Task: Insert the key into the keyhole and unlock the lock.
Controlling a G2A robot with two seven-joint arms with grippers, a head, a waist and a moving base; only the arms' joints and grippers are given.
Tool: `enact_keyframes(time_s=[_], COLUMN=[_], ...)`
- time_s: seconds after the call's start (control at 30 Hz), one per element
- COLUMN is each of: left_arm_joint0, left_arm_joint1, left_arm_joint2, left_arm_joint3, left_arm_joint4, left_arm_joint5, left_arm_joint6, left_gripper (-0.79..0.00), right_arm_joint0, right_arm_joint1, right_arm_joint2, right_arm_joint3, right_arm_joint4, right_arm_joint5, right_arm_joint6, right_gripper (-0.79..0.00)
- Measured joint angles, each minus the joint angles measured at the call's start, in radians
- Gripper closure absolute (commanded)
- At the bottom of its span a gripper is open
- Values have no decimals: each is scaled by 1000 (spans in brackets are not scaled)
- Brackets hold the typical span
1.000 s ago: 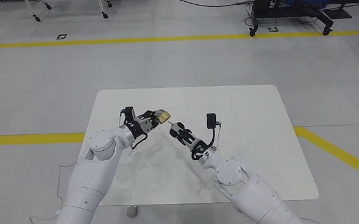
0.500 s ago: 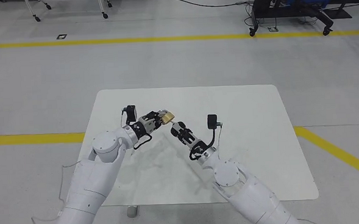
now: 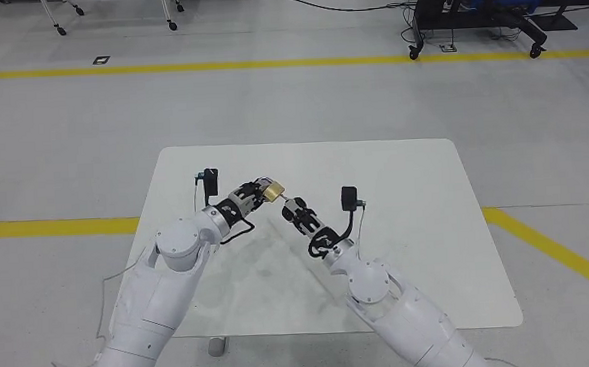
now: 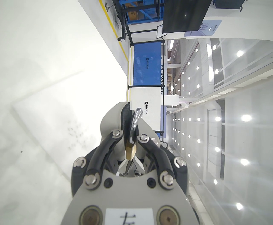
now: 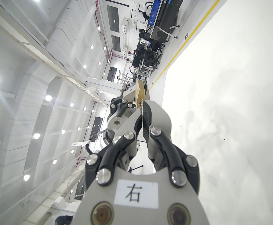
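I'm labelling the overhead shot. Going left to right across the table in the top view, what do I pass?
left gripper, shut on the padlock → padlock → right gripper, pinching the key

The thin silver key (image 5: 140, 108) is nearly all hidden between the pads of the right gripper (image 5: 142, 106), only its edge showing. The left gripper (image 4: 132, 119) half covers the small brass padlock (image 4: 130, 151); its keyhole is hidden, and whether the key tip has entered cannot be told
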Motion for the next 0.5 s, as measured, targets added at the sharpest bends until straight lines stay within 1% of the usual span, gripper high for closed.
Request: enact_keyframes(time_s=[0.5], left_arm_joint0=[12], left_arm_joint1=[1], left_arm_joint2=[-24], left_arm_joint3=[-4], left_arm_joint4=[-33], left_arm_joint5=[-4], left_arm_joint6=[-21], left_gripper=[0], right_arm_joint0=[-17], right_arm_joint1=[-8], right_arm_joint2=[25], right_arm_joint3=[-13], right_arm_joint4=[14], right_arm_joint5=[-26], right_arm_joint6=[69], right_gripper=[0])
